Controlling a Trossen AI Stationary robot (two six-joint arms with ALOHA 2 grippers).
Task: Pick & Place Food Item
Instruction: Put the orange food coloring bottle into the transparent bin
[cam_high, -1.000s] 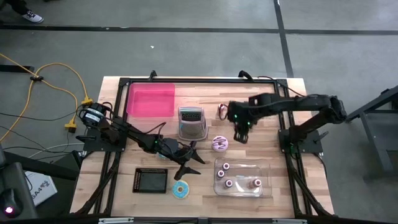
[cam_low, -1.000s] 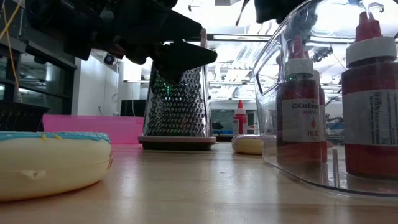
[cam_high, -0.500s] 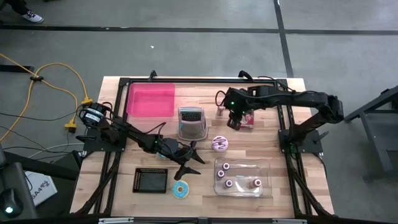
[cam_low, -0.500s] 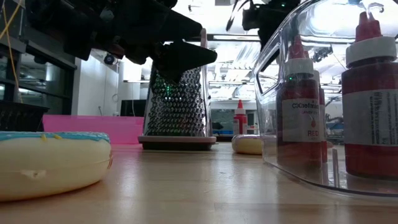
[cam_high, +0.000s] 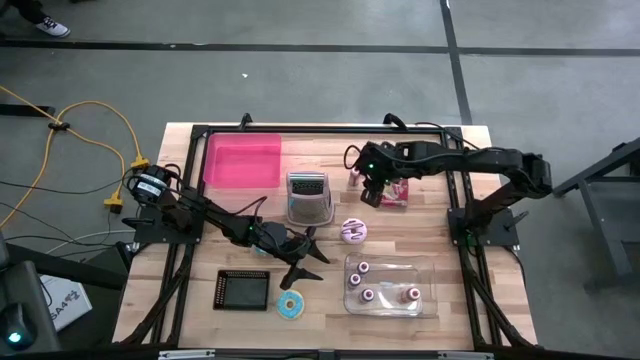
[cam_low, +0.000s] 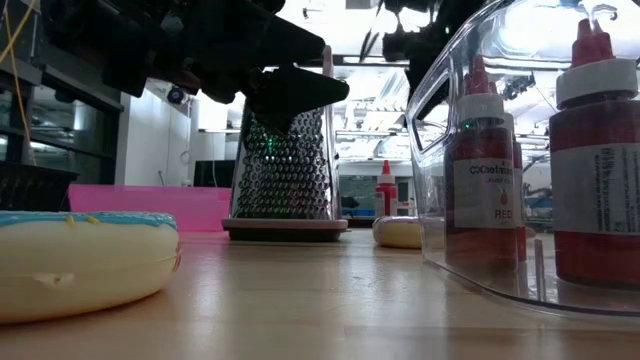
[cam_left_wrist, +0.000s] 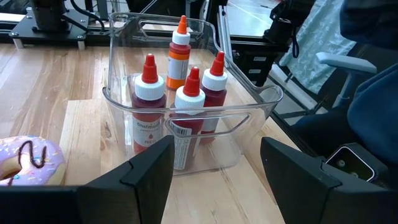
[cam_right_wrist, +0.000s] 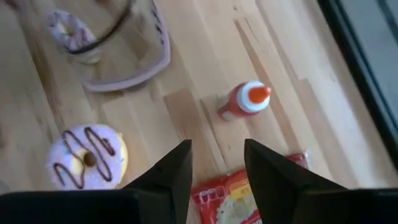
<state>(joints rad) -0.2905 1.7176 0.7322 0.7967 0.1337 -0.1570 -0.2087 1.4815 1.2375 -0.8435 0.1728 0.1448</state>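
Right pincer (cam_high: 374, 196) hangs part open and empty over the far side of the bench (cam_high: 460, 270), high above the red snack packet (cam_high: 396, 193), which lies flat with its long axis front to back; this arm is far nearer than the left. Left pincer (cam_high: 306, 262) waits part open near the bench's middle. Counted: 1 packet, 1 loose red bottle (cam_right_wrist: 244, 102), 2 donuts, pink (cam_high: 354, 231) and blue (cam_high: 291, 305), 1 grater (cam_high: 309, 196), 4 bottles in the clear bin (cam_left_wrist: 124, 99)
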